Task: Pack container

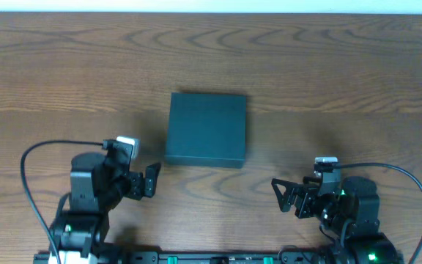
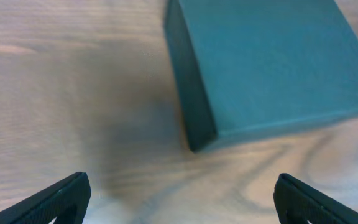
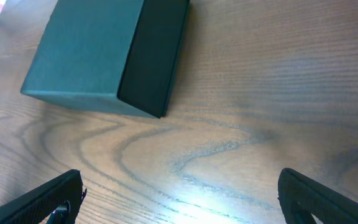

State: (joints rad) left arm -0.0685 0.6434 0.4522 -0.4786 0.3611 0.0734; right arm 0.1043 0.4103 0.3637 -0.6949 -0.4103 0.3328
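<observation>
The container (image 1: 206, 128) is a dark teal-green square box, lid shut, lying flat at the middle of the wooden table. It also shows in the left wrist view (image 2: 272, 62) and in the right wrist view (image 3: 98, 53). My left gripper (image 1: 151, 180) is open and empty, just below and left of the box's front left corner; its fingertips (image 2: 182, 196) frame bare wood. My right gripper (image 1: 280, 194) is open and empty, to the right of and nearer than the box; its fingertips (image 3: 179, 199) also frame bare wood. Neither touches the box.
The wooden table (image 1: 343, 88) stretches around the box. A black cable (image 1: 31, 176) loops by the left arm, another (image 1: 416, 191) by the right arm. The arm bases stand at the near edge.
</observation>
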